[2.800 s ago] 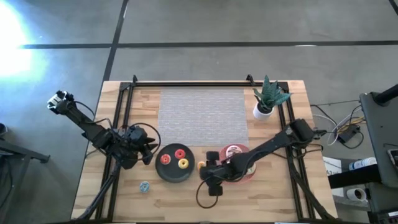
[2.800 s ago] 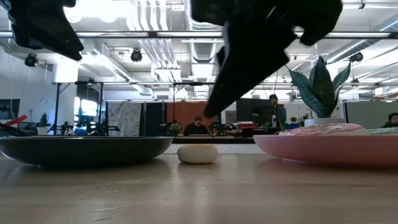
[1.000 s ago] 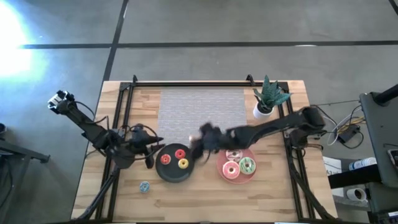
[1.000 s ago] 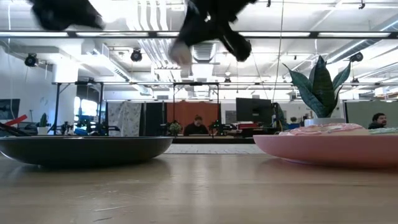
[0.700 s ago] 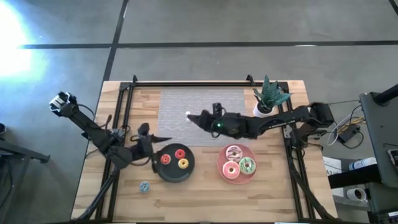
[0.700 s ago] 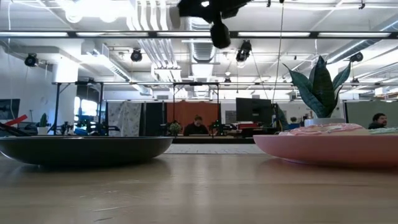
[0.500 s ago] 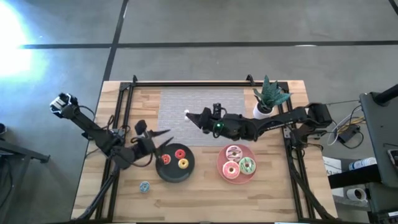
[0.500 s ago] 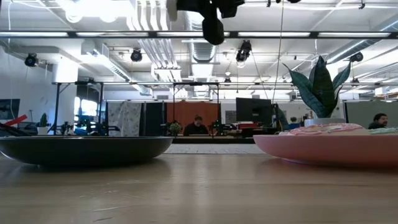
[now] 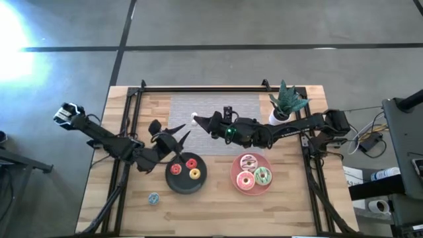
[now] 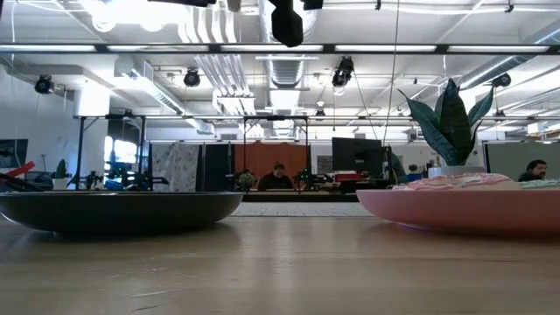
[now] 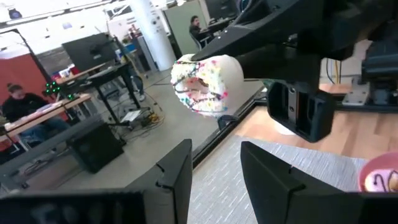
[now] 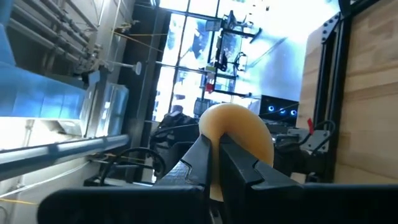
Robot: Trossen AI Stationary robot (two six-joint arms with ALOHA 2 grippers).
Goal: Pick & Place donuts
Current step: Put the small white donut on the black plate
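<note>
A small cream donut (image 11: 200, 84) with coloured sprinkles hangs high above the grey mat (image 9: 215, 132), with my right gripper (image 9: 199, 119) shut on it. My left gripper (image 9: 176, 135) stands open just near-left of it, its fingers (image 11: 175, 180) pointing level at the donut with a gap between. The black plate (image 9: 178, 185) bears two red (image 9: 176, 169) donuts (image 9: 192, 163) and a yellow (image 9: 194, 174) one. Three frosted donuts lie on the pink plate (image 9: 252, 190). A teal donut (image 9: 153, 198) lies flat on the wood at the near left. My right gripper pinches the donut's ring on one side (image 12: 219, 144) between its two fingers (image 12: 242, 168). The fingers reach in level from the table's right. The donut is lifted clear of the table and stands on edge, its sprinkled face (image 11: 198, 87) turned toward my left gripper.
A potted plant (image 9: 284, 106) stands at the far right of the table. Black frame rails (image 9: 132, 112) run along the left, right and far sides. In the low view the two plates (image 10: 122, 210) (image 10: 464, 208) flank bare wood, and people sit in the room behind.
My right gripper has carried the donut up and toward the far edge, from between the plates to above the mat, rolling and levelling out as it went. My left gripper has gone up and toward the far right, toward the donut, and has turned level.
</note>
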